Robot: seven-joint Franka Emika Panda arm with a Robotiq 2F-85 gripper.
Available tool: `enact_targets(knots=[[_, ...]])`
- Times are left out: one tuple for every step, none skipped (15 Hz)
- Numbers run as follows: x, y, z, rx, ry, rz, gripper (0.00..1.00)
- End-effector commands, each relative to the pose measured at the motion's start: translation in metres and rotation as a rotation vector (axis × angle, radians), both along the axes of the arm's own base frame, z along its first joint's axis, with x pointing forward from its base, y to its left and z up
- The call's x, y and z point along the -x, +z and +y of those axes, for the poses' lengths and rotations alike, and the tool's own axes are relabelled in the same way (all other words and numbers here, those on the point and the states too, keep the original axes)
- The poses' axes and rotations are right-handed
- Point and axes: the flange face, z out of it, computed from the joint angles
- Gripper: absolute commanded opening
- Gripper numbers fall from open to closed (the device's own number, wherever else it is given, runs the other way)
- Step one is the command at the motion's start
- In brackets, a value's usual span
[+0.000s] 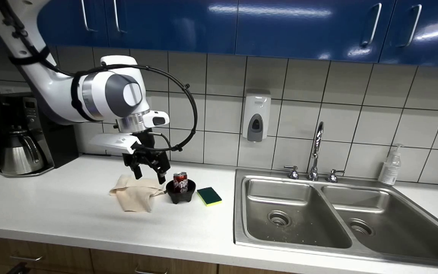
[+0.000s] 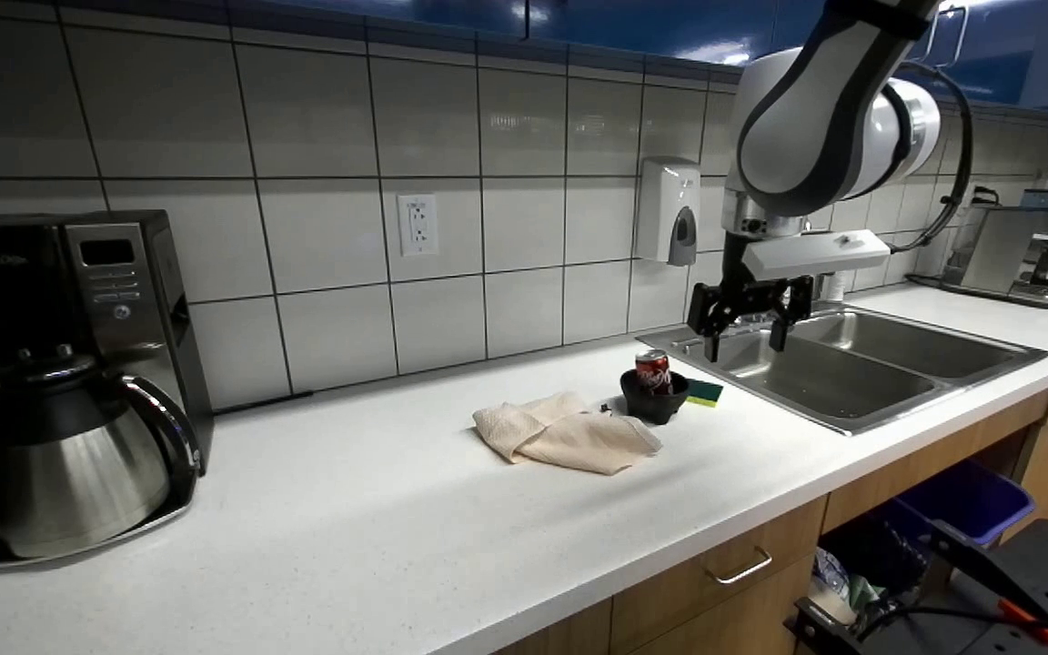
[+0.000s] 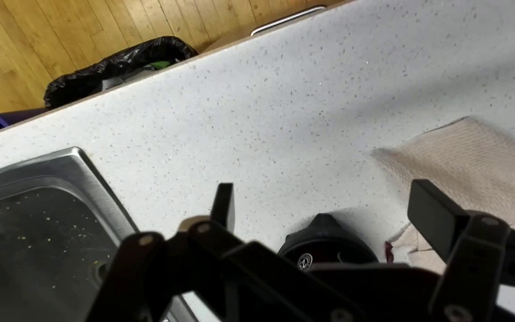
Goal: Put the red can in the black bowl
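Observation:
The red can (image 1: 180, 182) stands upright inside the black bowl (image 1: 181, 196) on the white counter. The can (image 2: 653, 371) and bowl (image 2: 654, 407) also show in an exterior view, with the can's silvery top above the rim. My gripper (image 1: 150, 177) is open and empty above the counter, apart from the can and bowl. It also shows open in an exterior view (image 2: 745, 346). In the wrist view the fingers (image 3: 324, 201) are wide apart. There the bowl's edge (image 3: 324, 232) and part of the can (image 3: 305, 260) show; my gripper body hides the rest.
A beige cloth (image 1: 137, 192) lies beside the bowl, with a small dark red piece (image 3: 389, 252) at its edge. A green and yellow sponge (image 1: 209, 196) lies on the bowl's other side. A steel double sink (image 1: 240, 213) and a coffee maker (image 2: 124, 300) stand farther off.

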Motion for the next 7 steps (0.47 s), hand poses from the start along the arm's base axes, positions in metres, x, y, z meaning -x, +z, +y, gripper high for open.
enact_targets(knots=[[0.035,0.014,0.003,-0.013,0.080,-0.024,1.00],[0.042,0.014,0.004,-0.017,0.097,-0.017,1.00],[0.048,0.014,0.005,-0.019,0.116,-0.011,1.00],[0.054,0.015,0.006,-0.022,0.132,-0.006,1.00],[0.060,0.015,0.007,-0.025,0.148,-0.003,1.00],[0.041,0.007,0.005,-0.017,0.109,0.011,1.00],[0.046,0.007,0.006,-0.020,0.121,0.012,1.00]])
